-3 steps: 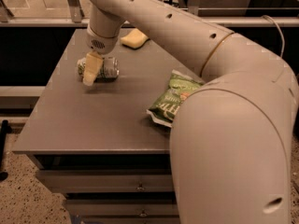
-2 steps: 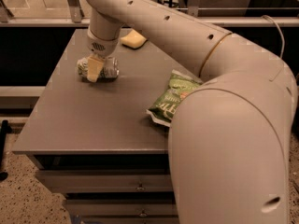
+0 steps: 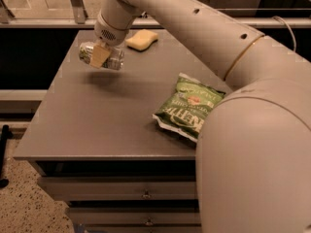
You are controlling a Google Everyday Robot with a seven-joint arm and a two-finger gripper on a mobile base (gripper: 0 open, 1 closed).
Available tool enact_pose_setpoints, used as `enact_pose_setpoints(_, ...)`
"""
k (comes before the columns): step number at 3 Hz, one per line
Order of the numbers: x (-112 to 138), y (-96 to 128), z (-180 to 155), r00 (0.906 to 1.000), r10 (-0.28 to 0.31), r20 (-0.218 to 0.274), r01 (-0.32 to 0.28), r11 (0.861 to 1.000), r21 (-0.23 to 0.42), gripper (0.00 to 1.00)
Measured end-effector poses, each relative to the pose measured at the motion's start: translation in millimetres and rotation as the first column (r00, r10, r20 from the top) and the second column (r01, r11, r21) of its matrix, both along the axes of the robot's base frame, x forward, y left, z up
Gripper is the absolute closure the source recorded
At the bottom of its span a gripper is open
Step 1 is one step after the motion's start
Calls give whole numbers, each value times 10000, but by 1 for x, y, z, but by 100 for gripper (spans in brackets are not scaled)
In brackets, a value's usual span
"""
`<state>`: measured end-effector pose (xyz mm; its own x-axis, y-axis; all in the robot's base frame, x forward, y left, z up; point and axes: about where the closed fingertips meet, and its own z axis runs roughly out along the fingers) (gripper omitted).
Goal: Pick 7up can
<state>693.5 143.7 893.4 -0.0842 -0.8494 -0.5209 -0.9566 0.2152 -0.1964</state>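
7up can (image 3: 115, 60): far left of the scene, lying on its side in the air and clear of the table (image 3: 92, 120), with its shadow on the surface just below it. Gripper (image 3: 101, 56): reaches down from above at the table's back left, jaws narrowed across the can's middle and holding it. One tan finger pad (image 3: 100, 57) shows on the near side; the other is hidden behind the can. Shiny ends stick out on both sides of the pad.

Yellow sponge (image 3: 142, 39): flat on the table near the back edge, just right of the gripper, not touching the can.

Green chip bag (image 3: 188, 107): right of centre near the front edge, well apart from the can, partly hidden by the arm (image 3: 252, 149), which fills the right side.

Step, as judged: grasp made and can off the surface, so the pick is nearly finished. The next move calls for a firm squeeze, a steady rise straight up, and staying clear of the sponge. The can is smooth and round, so it could slip or roll in the pads.
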Motion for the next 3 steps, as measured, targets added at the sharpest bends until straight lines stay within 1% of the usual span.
enact_pose_setpoints(1, 5, -4, 37, 9989, 278, 367, -346, 9791, 2005, 100)
enact_pose_setpoints(2, 8, -15, 60, 9966, 555, 613, -750, 9184, 3885, 100)
enact_pose_setpoints(3, 0, -21, 74, 9951, 771, 624, -975, 8735, 4770, 100)
